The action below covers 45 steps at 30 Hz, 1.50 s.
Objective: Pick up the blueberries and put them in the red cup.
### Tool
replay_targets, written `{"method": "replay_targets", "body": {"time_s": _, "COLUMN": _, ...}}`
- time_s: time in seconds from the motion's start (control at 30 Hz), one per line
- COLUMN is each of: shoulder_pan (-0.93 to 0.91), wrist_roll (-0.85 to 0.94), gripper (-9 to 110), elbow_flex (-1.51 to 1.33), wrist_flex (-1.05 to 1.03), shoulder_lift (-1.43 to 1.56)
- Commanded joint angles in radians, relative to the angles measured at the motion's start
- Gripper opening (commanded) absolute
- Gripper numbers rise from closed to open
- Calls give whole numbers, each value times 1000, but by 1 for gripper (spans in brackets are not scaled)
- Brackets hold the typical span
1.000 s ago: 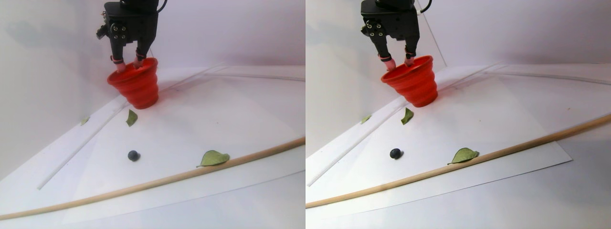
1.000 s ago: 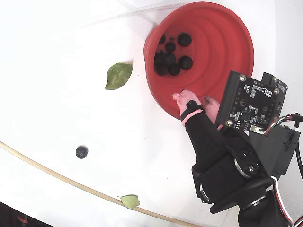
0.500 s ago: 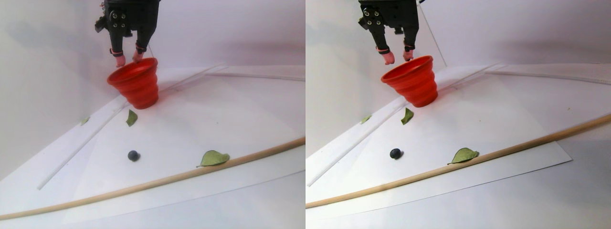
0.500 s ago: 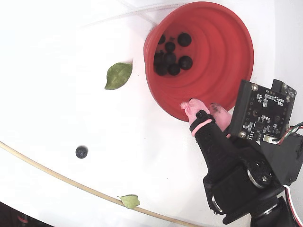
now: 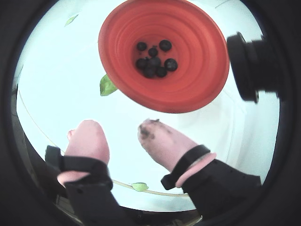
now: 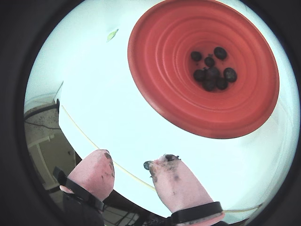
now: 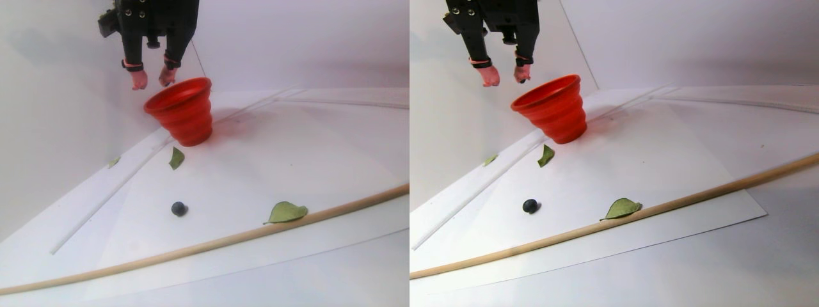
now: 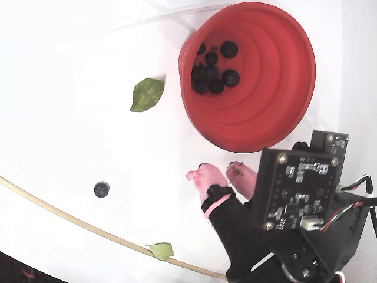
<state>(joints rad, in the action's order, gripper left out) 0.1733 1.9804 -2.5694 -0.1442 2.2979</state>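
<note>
The red cup (image 8: 265,88) stands upright on white paper, with several blueberries (image 8: 212,73) lying in its bottom; both wrist views show the same blueberries (image 5: 153,61) (image 6: 211,73) inside the red cup (image 5: 188,84) (image 6: 164,70). One loose blueberry (image 7: 178,208) (image 8: 101,189) rests on the paper, far from the cup (image 7: 182,115). My gripper (image 7: 152,82) (image 8: 217,173) hangs open and empty in the air just outside the rim. Its pink fingertips (image 5: 89,134) carry dark stains, and nothing sits between them in either wrist view (image 5: 117,129) (image 6: 130,160).
A green leaf (image 8: 146,94) lies beside the cup and another leaf (image 7: 286,212) rests against a long thin wooden stick (image 7: 211,243) that crosses the paper. A small leaf (image 7: 113,162) sits near the wall. White walls close in behind the cup.
The gripper has lifted out of the cup's mouth and drawn back off the rim, staying open. The cup and the loose blueberry have not moved.
</note>
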Motion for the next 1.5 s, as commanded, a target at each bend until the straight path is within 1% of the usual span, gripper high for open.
{"method": "replay_targets", "body": {"time_s": 0.0, "shoulder_pan": 54, "wrist_roll": 6, "gripper": 15, "elbow_flex": -14, "wrist_flex": -26, "shoulder_lift": 103}}
{"method": "replay_targets", "body": {"time_s": 0.63, "shoulder_pan": 94, "wrist_roll": 49, "gripper": 15, "elbow_flex": -172, "wrist_flex": 0, "shoulder_lift": 87}}
{"method": "replay_targets", "body": {"time_s": 1.2, "shoulder_pan": 100, "wrist_roll": 92, "gripper": 15, "elbow_flex": -307, "wrist_flex": 80, "shoulder_lift": 63}}
{"method": "replay_targets", "body": {"time_s": 1.47, "shoulder_pan": 71, "wrist_roll": 133, "gripper": 15, "elbow_flex": -370, "wrist_flex": 146, "shoulder_lift": 49}}
